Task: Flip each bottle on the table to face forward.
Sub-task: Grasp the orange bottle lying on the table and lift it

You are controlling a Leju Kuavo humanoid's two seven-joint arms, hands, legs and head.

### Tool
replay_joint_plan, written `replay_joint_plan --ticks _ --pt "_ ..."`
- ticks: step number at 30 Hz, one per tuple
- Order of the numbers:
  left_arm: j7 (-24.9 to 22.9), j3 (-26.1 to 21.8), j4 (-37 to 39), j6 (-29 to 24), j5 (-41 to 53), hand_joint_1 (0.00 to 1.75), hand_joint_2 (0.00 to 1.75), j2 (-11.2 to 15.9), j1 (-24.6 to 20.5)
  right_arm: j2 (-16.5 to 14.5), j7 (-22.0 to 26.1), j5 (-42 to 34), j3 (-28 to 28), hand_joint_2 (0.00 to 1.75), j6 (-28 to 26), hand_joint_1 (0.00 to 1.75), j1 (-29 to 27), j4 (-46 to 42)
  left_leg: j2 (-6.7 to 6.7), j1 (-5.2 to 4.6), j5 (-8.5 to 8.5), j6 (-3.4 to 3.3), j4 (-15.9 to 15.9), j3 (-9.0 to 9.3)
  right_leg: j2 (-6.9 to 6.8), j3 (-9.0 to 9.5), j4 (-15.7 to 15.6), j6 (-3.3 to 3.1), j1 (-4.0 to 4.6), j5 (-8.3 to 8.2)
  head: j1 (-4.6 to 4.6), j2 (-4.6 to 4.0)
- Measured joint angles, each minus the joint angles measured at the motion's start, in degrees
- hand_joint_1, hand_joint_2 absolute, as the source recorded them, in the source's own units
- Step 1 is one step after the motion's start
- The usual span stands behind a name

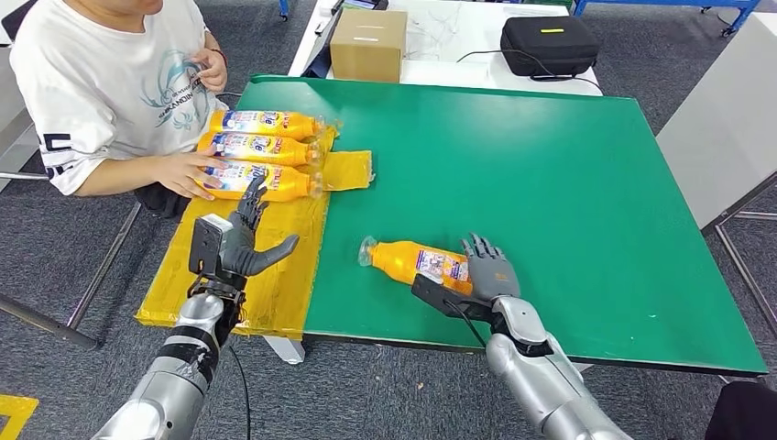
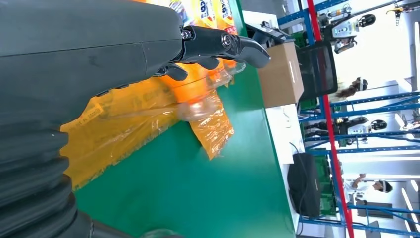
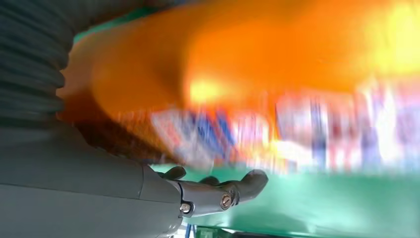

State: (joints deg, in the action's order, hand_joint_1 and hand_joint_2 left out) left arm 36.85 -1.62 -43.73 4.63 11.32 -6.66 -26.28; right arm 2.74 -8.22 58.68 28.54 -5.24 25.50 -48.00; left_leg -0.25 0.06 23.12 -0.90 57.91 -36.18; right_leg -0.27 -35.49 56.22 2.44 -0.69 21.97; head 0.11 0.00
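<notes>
A: Where's the bottle the right hand is working on?

B: An orange bottle (image 1: 417,263) lies on its side on the green table (image 1: 568,183), low and centre in the head view, cap toward the left. The right hand (image 1: 488,271) sits at its base end, fingers spread over that end and touching it. I cannot tell whether it truly grips.

A: And the other hand?

B: The left hand (image 1: 246,240) hovers over the yellow sheet (image 1: 266,275) at lower left, fingers apart, holding nothing. Just above it in the frame lie three bottles (image 1: 261,151) side by side, with a person's hand (image 1: 188,174) resting on the nearest one.

A: Room to move?

B: Bare green spreads from the lone bottle to the right and upward. The table's near edge runs just below the right wrist. A cardboard box (image 1: 368,44) and a black case (image 1: 548,44) stand beyond the far edge.

A: Anything unclear?

B: The right wrist view is a blur of orange and label; the print is unreadable. The left wrist view cuts the three bottles off at the frame's edge.
</notes>
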Motion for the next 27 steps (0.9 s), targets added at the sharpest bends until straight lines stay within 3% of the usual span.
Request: replay_joint_plan --ticks 8,20,27 --pt "0.6 -0.1 -0.3 1.4 0.0 0.00 1.75 -0.6 0.0 2.1 2.0 -1.4 0.0 1.75 4.7 1.75 1.0 -0.3 0.02 0.01 0.01 0.00 0.0 0.11 0.01 0.07 0.0 -0.01 0.02 0.01 0.00 0.00" --pt "0.7 -0.1 -0.3 1.7 -0.1 0.00 1.75 -0.8 0.0 2.6 2.9 -2.4 0.0 1.75 5.4 1.75 1.4 0.1 0.02 0.01 0.02 0.00 0.0 0.14 0.01 0.12 0.0 -0.01 0.02 0.01 -0.01 0.00" --pt "1.6 -0.1 0.0 2.4 -0.5 0.00 1.75 -0.8 -0.6 3.2 8.1 -8.9 -0.5 1.75 6.4 1.75 2.4 1.6 0.07 0.01 0.03 -0.01 0.0 0.28 0.03 0.24 0.0 -0.02 0.02 0.01 -0.01 0.00"
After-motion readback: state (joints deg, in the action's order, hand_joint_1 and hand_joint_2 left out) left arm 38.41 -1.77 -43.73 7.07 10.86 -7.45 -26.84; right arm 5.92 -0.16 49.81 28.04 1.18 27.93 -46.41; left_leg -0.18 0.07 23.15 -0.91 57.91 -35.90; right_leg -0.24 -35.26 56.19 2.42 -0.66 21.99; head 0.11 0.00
